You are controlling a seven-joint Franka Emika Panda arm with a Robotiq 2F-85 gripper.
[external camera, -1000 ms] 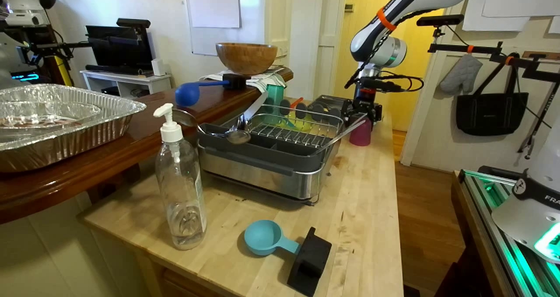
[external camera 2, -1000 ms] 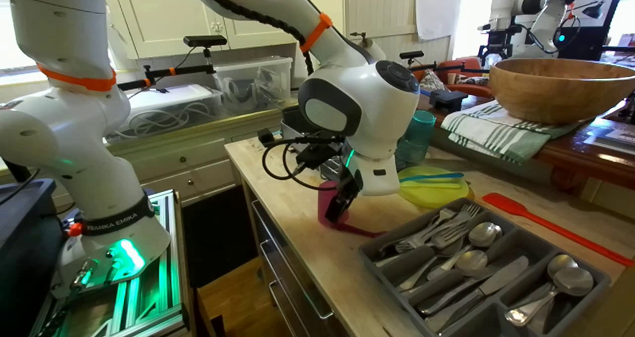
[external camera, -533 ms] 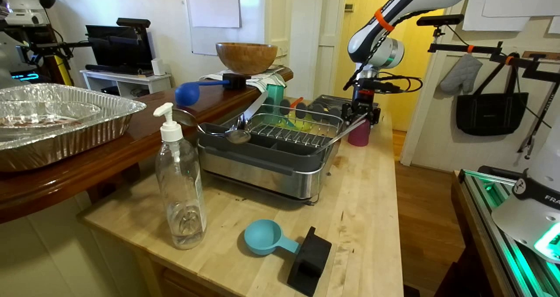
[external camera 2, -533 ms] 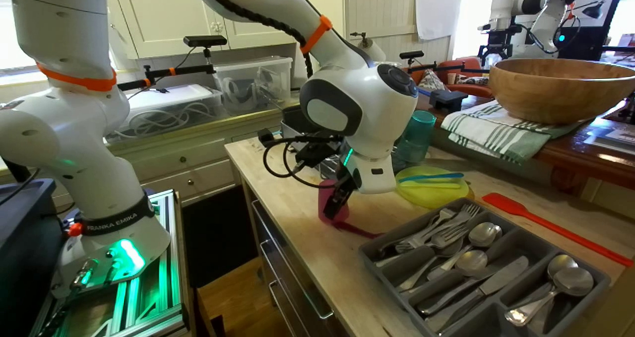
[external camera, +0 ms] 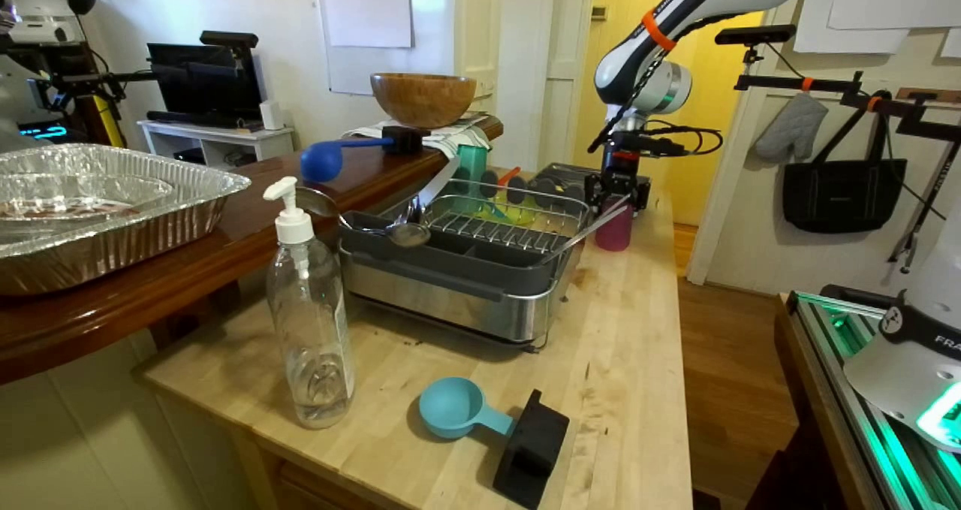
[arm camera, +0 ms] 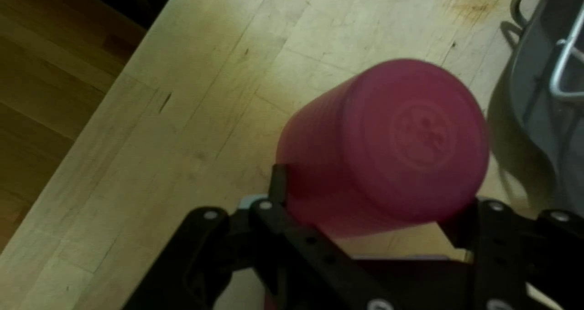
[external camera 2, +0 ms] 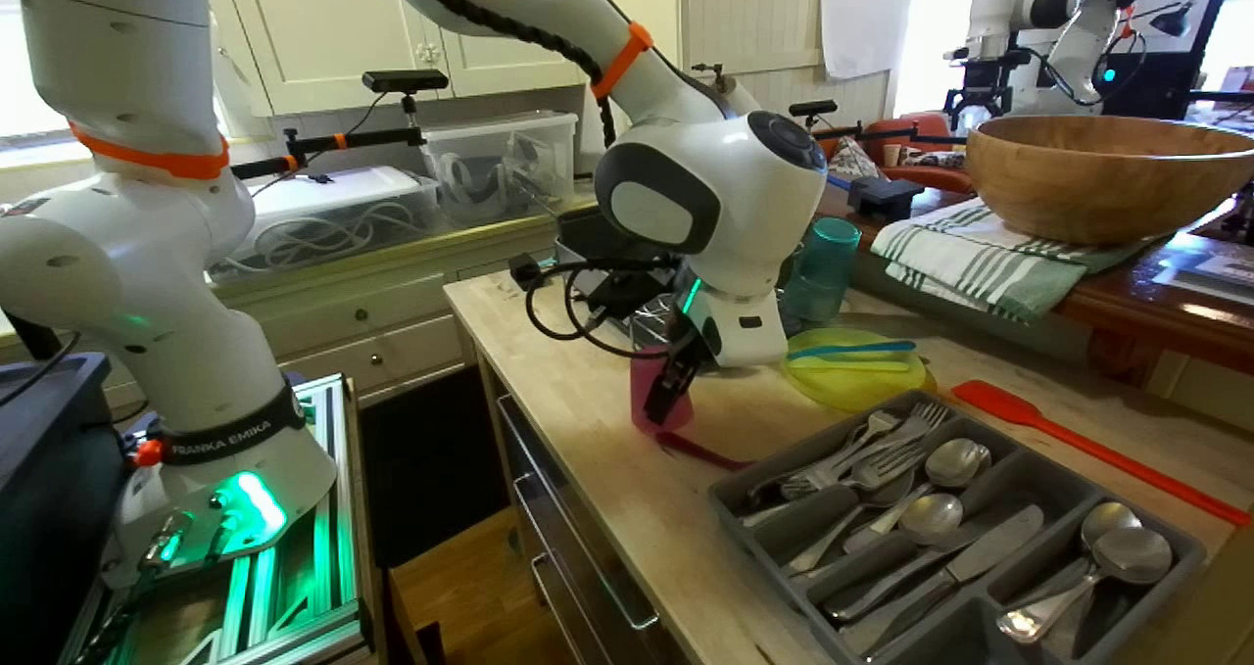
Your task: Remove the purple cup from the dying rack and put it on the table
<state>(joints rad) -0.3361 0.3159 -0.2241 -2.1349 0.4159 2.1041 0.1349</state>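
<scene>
The purple cup [external camera: 613, 233] is outside the drying rack [external camera: 450, 300], just beyond its far right end, over the wooden table [external camera: 616, 390]. My gripper [external camera: 617, 196] is around it from above. In an exterior view my gripper [external camera 2: 673, 391] partly covers the cup [external camera 2: 643, 383]. In the wrist view the cup [arm camera: 419, 132] shows its closed base towards the camera, so it is upside down. My gripper [arm camera: 369, 198] has a finger [arm camera: 278, 184] against each side of it. I cannot tell whether its rim touches the table. A dark red strip lies beside it.
A grey cutlery tray [external camera 2: 823, 587], yellow plates [external camera 2: 843, 391], teal cups [external camera 2: 821, 273] and a red spatula [external camera 2: 1097, 440] are near. A soap bottle [external camera: 311, 337] and a blue measuring scoop [external camera: 454, 407] stand farther off. The table's long edge [external camera 2: 578, 469] is close.
My gripper and the cup have shifted slightly together, a little left in an exterior view and slightly upward in the picture of the other. Nothing else has moved.
</scene>
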